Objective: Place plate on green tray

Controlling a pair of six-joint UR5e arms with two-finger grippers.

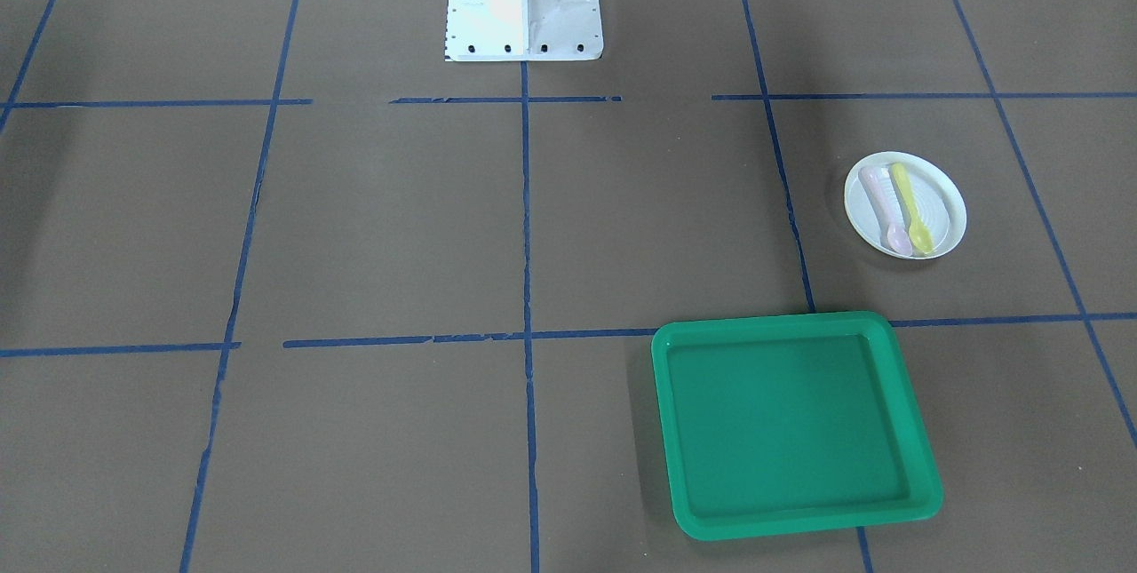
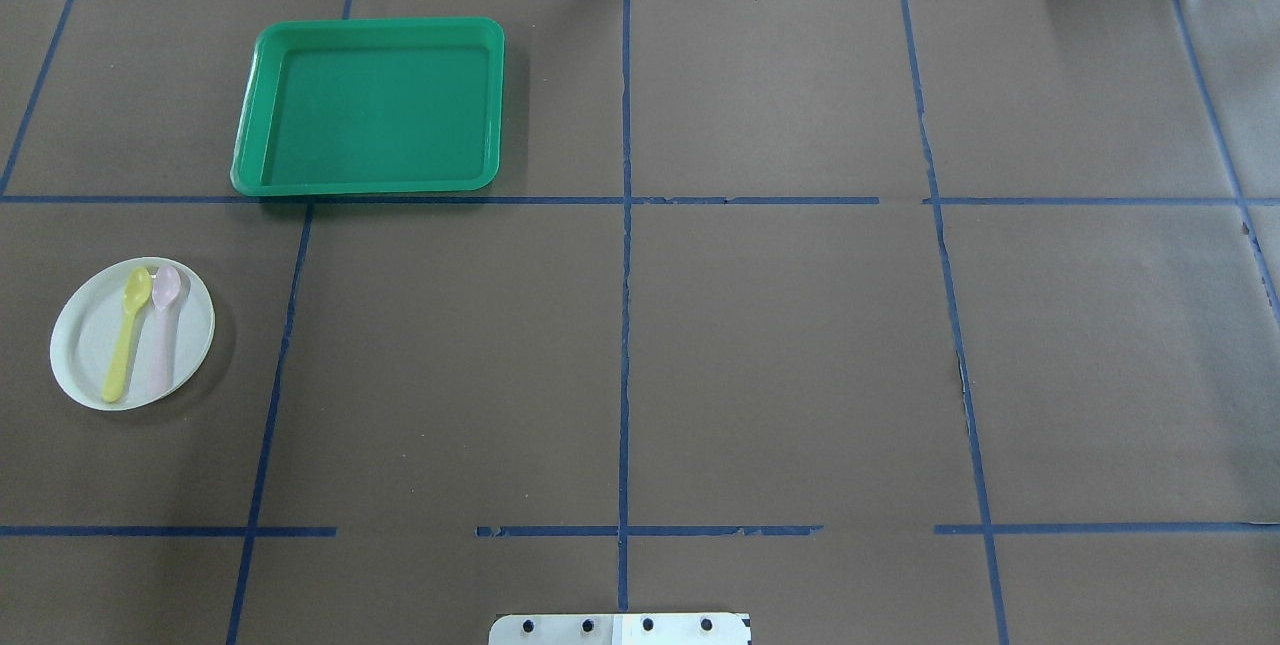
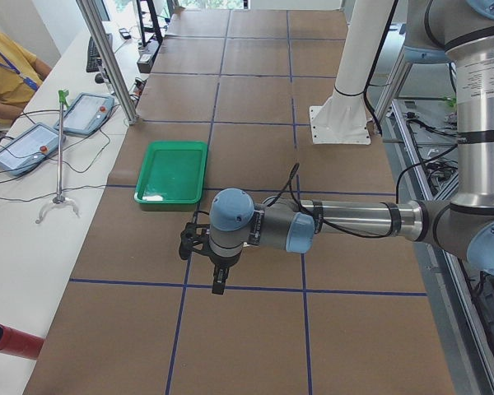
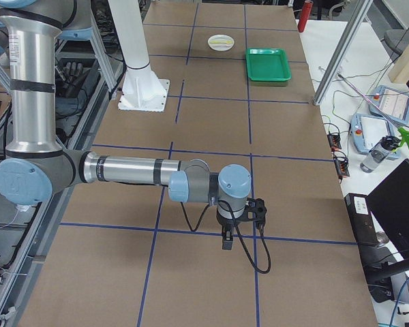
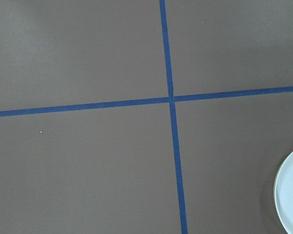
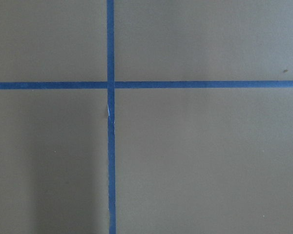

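On the robot's left side of the brown paper-covered table (image 2: 780, 345), the plate (image 2: 85, 350) is seen lying flat. Two spoons are laid side by side on it: a yellow spoon (image 2: 125, 335) and a pink spoon (image 2: 162, 330). The green tray (image 2: 370, 105) is set farther from the robot, apart from the plate, with one of the blue tape lines (image 2: 625, 325) between them. The left gripper (image 3: 218, 282) is held above the table, and a sliver of the plate's rim is caught by its wrist camera. The right gripper (image 4: 226, 240) is held above the table, well apart from plate and tray. Whether either pincer is spread or pressed together cannot be told.
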